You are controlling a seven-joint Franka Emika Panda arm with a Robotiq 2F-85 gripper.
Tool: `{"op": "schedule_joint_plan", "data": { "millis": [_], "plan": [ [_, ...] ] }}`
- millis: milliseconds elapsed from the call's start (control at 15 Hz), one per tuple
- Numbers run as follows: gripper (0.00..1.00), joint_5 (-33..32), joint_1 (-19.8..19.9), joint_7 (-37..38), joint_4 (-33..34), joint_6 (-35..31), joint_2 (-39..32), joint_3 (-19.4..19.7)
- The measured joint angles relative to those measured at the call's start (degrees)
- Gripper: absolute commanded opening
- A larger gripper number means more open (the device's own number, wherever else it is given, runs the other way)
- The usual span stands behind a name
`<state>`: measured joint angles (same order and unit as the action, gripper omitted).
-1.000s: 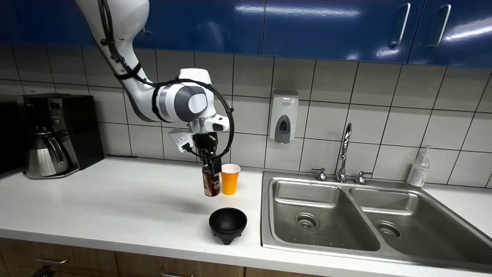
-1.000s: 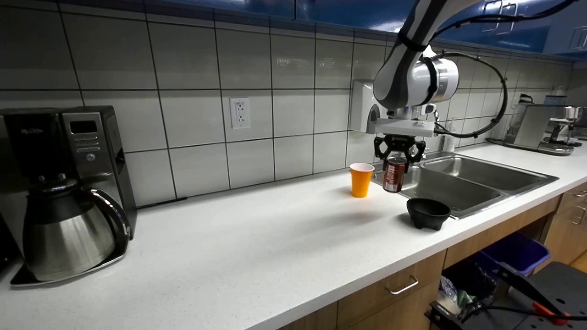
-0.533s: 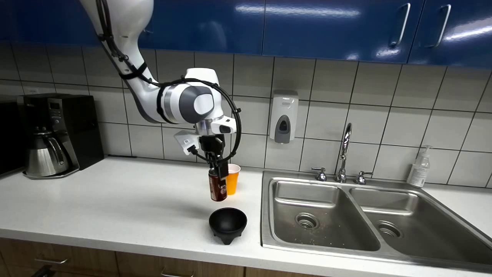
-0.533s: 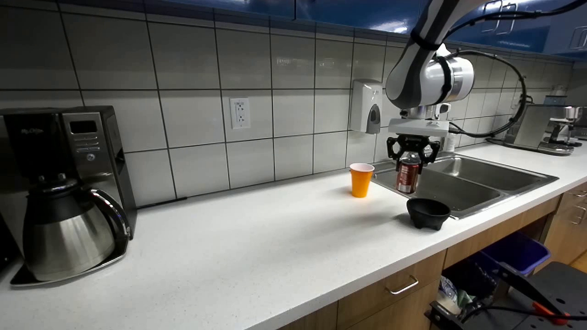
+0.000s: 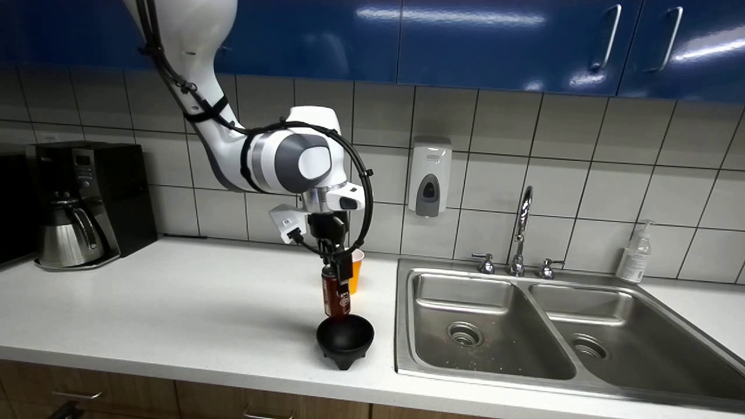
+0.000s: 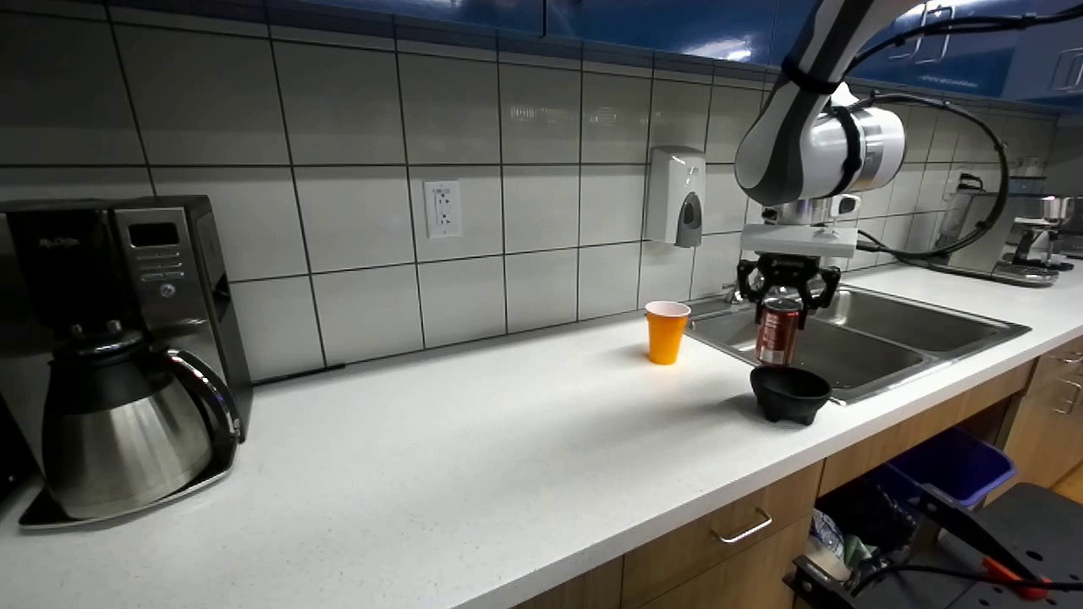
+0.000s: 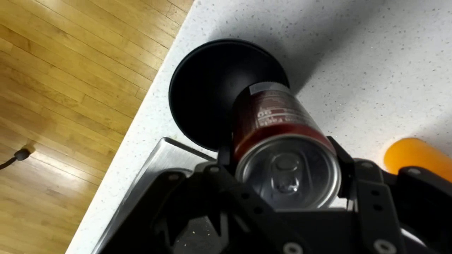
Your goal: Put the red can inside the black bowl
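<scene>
The red can [image 5: 335,299] is upright or nearly so, off the counter, in my gripper [image 5: 343,278]. In an exterior view the gripper [image 6: 780,317] has a finger on each side of the can [image 6: 776,337]. The wrist view shows the silvery can top between the fingers of the gripper [image 7: 283,162], which press on both sides of the can [image 7: 277,109]. The black bowl [image 5: 345,342] stands on the counter just below the can, and also shows in an exterior view [image 6: 790,396]. The can's lower end is over or beside the far rim of the bowl [image 7: 212,84]; which is unclear.
An orange cup [image 6: 666,334] stands behind the can, partly hidden by the gripper in an exterior view. The steel double sink [image 5: 401,326] is close beside the bowl. The counter's front edge [image 5: 233,375] runs near the bowl. A coffee maker [image 5: 110,198] stands far off.
The gripper and can have moved toward the counter's front and the sink side, from beside the orange cup to the bowl. The bowl and cup have not moved.
</scene>
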<state>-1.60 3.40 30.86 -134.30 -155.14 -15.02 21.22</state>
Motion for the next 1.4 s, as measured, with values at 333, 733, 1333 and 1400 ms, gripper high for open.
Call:
{"op": "schedule_joint_plan", "data": {
  "millis": [333,733,1333,1400],
  "plan": [
    [0.38,-0.02,0.75,-0.14,-1.25,-0.26,0.00,0.40],
    [0.38,0.11,1.40,-1.03,-1.96,-0.82,-0.54,0.37],
    [0.38,3.10,2.52,-3.94,-1.66,-2.15,-5.12,-0.66],
    [0.38,3.59,2.79,-4.34,-1.51,-2.23,-5.73,-0.85]
  ]
}}
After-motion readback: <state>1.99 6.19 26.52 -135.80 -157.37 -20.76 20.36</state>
